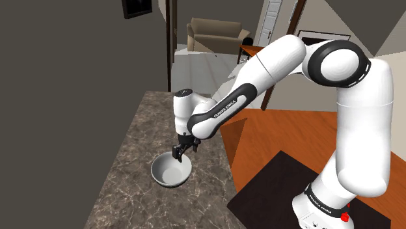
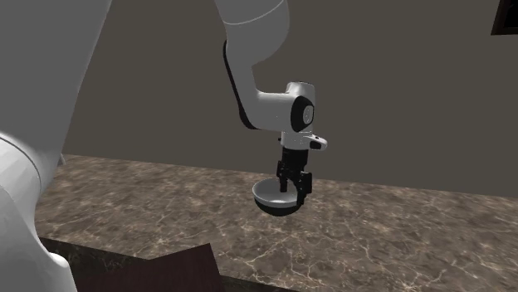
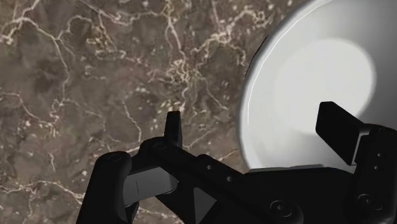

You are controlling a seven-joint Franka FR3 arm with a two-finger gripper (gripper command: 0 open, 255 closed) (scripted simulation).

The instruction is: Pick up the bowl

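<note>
pale grey bowl [image 1: 170,172] on the brown veined counter [image 1: 123,175], about midway across, well away from the edge nearest the stand. straddled at the rim by the black gripper [image 3: 254,124], spread wide: one finger [image 3: 173,127] outside and clear of the wall, the other down inside the hollow. looks rigid, light and smooth, so probably slippery, and apt to tilt when lifted from one side. best pinched across the thin rim wall, squarely and fairly deep, then raised slowly and kept level.
</note>
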